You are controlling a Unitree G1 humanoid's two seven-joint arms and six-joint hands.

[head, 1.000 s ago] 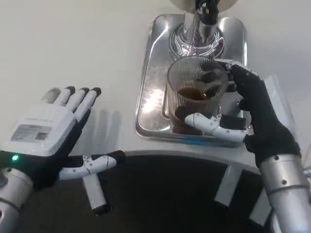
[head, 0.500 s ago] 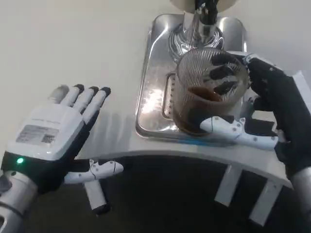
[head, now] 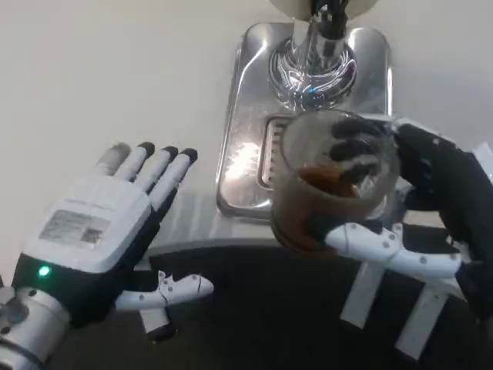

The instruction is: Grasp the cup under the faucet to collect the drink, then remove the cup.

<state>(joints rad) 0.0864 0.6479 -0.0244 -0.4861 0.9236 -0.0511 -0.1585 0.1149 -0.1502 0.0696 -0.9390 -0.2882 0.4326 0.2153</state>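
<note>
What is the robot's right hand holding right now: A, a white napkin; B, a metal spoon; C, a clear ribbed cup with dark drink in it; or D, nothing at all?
C: the right hand wraps its fingers around the clear ribbed cup, which holds dark liquid, at the front edge of the metal drip tray.

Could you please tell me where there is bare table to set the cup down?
The white table is bare left of the metal tray, beyond the open left hand. It is crowded on the tray, around the dispenser base and the cup held in the right hand.
</note>
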